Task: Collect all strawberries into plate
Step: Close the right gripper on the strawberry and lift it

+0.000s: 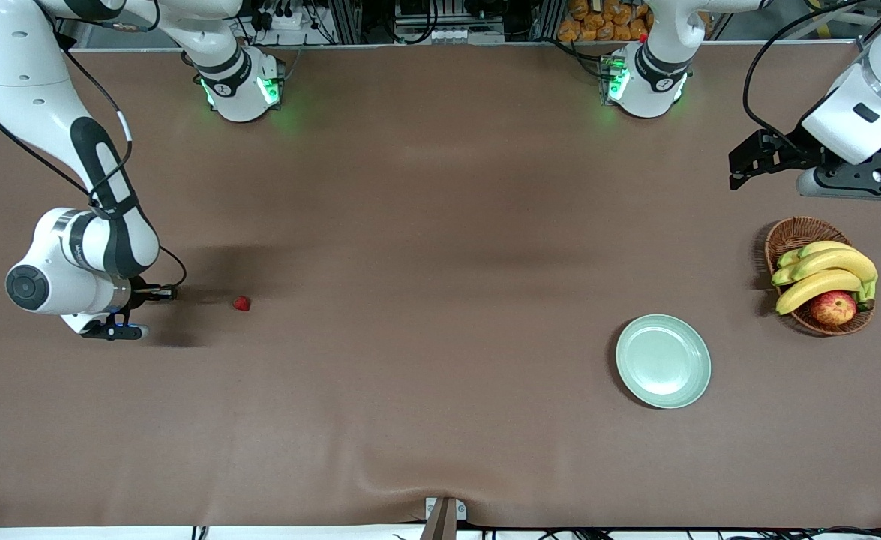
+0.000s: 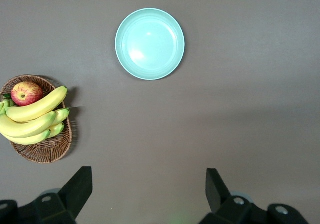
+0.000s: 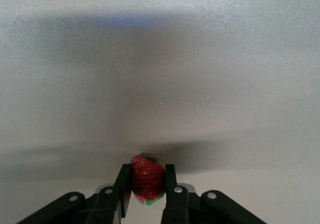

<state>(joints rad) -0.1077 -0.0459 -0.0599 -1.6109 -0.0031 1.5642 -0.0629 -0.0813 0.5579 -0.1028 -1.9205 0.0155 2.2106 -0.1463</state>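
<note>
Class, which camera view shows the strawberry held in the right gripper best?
The right wrist view: the strawberry sits clamped between the right gripper fingers. In the front view the arm hides it; only another strawberry on the table shows. The left wrist view shows no strawberry.

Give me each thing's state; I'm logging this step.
Right gripper: shut on a strawberry, low at the right arm's end.
Second strawberry: loose on the table, beside that gripper.
Plate: empty.
Basket: holds bananas and an apple.
Left gripper: open, waiting above the table.
</note>
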